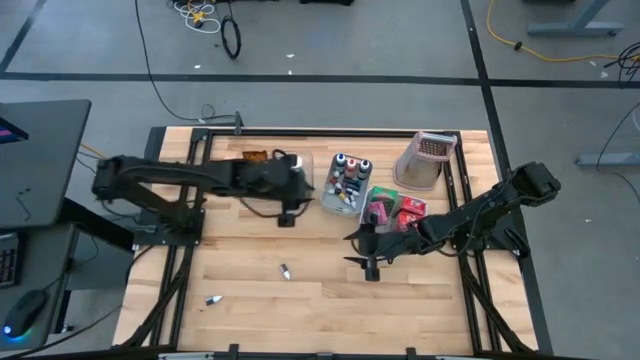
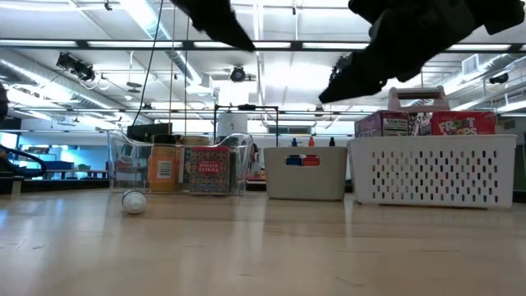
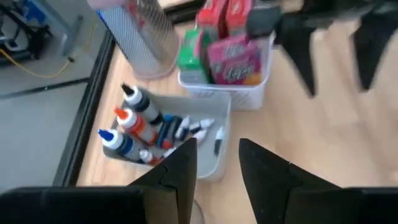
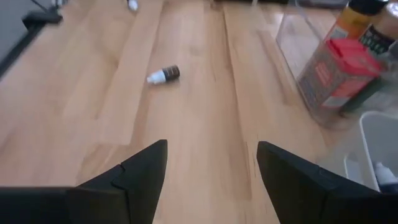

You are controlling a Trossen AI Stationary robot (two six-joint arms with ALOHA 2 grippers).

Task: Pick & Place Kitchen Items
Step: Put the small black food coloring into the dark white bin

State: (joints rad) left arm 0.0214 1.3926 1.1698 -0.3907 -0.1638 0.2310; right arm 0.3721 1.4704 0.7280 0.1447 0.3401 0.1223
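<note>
Grey bin (image 1: pixel 345 200) at mid-table, holding small bottles with coloured caps (image 3: pixel 134 121). Just beside it, toward the right arm: white perforated basket (image 1: pixel 385 222) packed with pink, green and red boxes (image 3: pixel 217 43). On its other side: clear bin (image 2: pixel 177 164) with a red tin (image 4: pixel 339 68) and a jar (image 2: pixel 163 164). Well away from the grey bin on bare wood: tiny white-capped bottle (image 4: pixel 163 74), lying flat. Left gripper (image 1: pixel 287 213) just beside the grey bin, fingers apart, empty. Right gripper (image 1: pixel 366 255) below the basket, fingers apart, empty.
</note>
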